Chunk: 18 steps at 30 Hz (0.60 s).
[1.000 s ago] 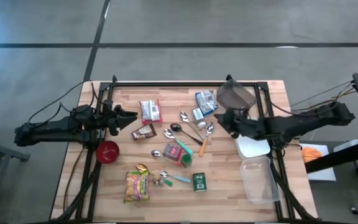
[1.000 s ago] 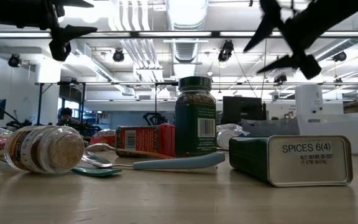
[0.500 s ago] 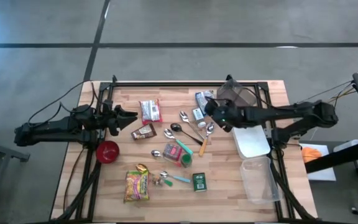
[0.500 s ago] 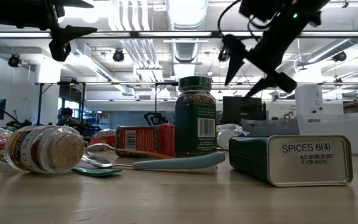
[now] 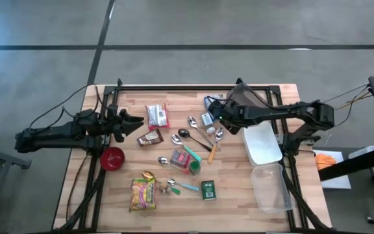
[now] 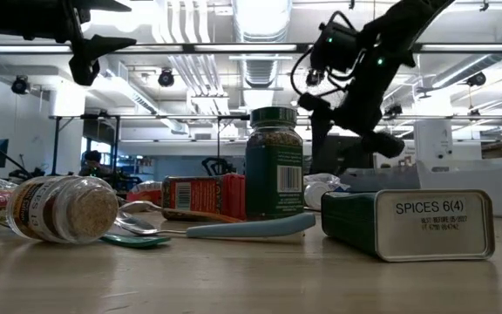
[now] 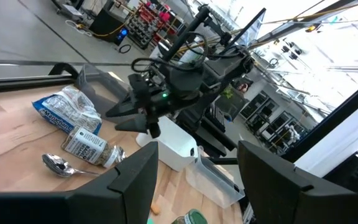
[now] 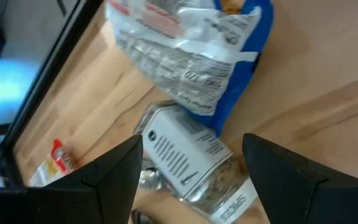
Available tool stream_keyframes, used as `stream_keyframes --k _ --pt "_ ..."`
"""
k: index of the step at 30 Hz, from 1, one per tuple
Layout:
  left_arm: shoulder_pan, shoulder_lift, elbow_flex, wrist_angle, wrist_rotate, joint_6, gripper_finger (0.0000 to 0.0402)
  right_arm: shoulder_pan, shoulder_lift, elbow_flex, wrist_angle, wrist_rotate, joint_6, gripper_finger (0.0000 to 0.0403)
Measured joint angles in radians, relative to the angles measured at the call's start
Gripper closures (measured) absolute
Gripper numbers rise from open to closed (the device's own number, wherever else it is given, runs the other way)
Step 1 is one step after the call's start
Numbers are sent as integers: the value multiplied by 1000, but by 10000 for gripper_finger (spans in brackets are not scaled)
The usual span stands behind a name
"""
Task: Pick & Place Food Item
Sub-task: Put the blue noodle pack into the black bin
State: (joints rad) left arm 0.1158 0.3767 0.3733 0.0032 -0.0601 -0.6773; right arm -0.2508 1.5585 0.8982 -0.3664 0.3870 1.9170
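Two dark arms over wooden slatted table (image 5: pixel 239 195). Metal spoons (image 5: pixel 193 121): roughly five, clustered mid-table; exact count unclear. Clear empty containers: two, right edge. One red bowl (image 5: pixel 112 158).

Right gripper (image 5: pixel 213 112) low over far-centre table, fingers spread, nothing between them. Clear spice jar with white label (image 8: pixel 188 163) lies on its side directly ahead of fingers, touching blue-and-white crinkled food bag (image 8: pixel 188 43) beyond it.

Left gripper (image 5: pixel 137 121) raised at left, near red snack packets; fingers parted, empty.
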Motion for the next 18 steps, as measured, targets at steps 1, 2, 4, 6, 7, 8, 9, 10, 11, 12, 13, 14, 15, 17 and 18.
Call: stream_keyframes --k 1,2,4,6,7,8,9,10,11,12,13,14,15,17,18 --pt "0 -1 0 0 0 0 181 -2 5 -4 -1 3 3 132" --pt "0 -2 0 0 0 0 181 -5 8 -7 0 4 9 132" --pt "0 -2 0 0 0 0 181 -7 15 -19 1 22 20 132" --pt "0 -1 0 -1 0 0 181 -8 16 -33 -1 54 25 132" --pt "0 -1 0 -1 0 0 181 -12 16 -41 -1 62 27 132" --pt "0 -2 0 0 0 0 181 -16 16 -49 0 63 36 132" --pt "0 -2 0 0 0 0 181 -21 16 -57 1 64 43 132" --pt "0 -1 0 -1 0 0 181 -26 16 -64 1 65 45 132" --pt "0 -1 0 -1 0 0 181 -30 16 -71 3 66 44 132" --pt "0 -1 0 -1 0 0 181 -34 16 -74 5 75 42 132" --pt "0 -1 0 -1 0 0 181 -39 16 -75 7 87 40 132" --pt "0 -2 0 0 0 0 181 -44 16 -77 9 93 39 132" --pt "0 -2 0 0 0 0 181 -49 16 -79 10 95 39 132" --pt "0 -2 0 0 0 0 181 -60 16 -81 10 97 36 132" --pt "0 -1 0 0 0 0 181 -64 16 -81 11 96 36 132"
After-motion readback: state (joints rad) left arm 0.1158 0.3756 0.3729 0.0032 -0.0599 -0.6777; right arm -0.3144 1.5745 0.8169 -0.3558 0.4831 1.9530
